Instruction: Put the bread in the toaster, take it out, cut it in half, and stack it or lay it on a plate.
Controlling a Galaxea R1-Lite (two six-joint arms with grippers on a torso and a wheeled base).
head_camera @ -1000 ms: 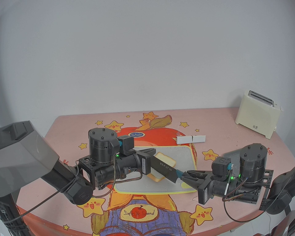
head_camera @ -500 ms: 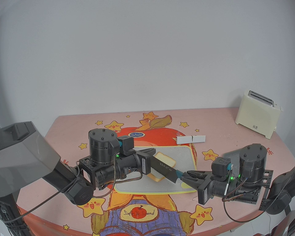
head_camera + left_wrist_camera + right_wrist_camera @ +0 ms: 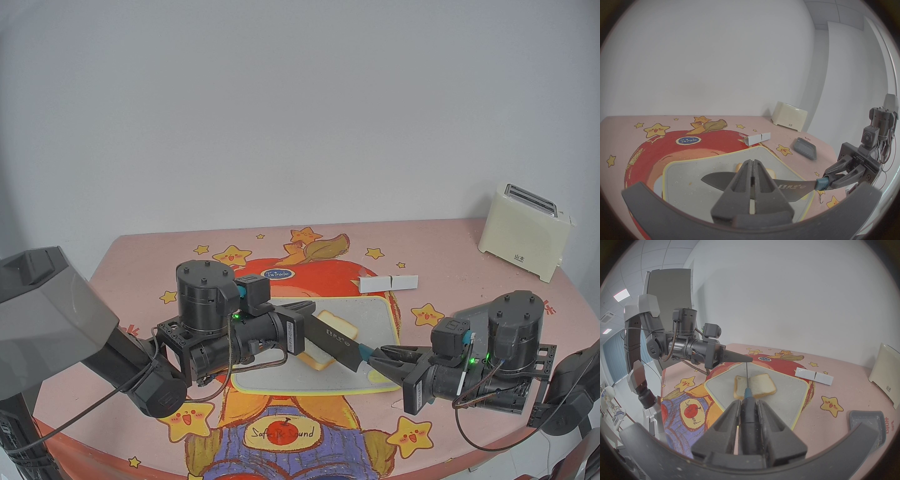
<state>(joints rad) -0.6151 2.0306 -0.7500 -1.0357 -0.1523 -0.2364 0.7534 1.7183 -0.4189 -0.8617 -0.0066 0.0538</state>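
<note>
A slice of bread (image 3: 342, 325) (image 3: 757, 385) lies on the white cutting board (image 3: 378, 311). A knife with a dark blade (image 3: 334, 340) and a teal handle (image 3: 747, 393) stands edge-down across the slice. My right gripper (image 3: 378, 360) (image 3: 747, 405) is shut on the handle, at the board's right front corner. My left gripper (image 3: 311, 306) (image 3: 752, 162) comes in from the left, shut, with its fingers over the blade's back. Those fingers hide most of the bread in the left wrist view. Whether they touch the blade is unclear.
A cream toaster (image 3: 525, 231) stands at the table's far right corner. A grey plate (image 3: 473, 316) (image 3: 804, 148) lies beside my right arm. A folded white card (image 3: 387, 283) sits behind the board. The table's far left and front are bare.
My left arm has risen slightly. The knife, the bread and my right gripper stay about where they were.
</note>
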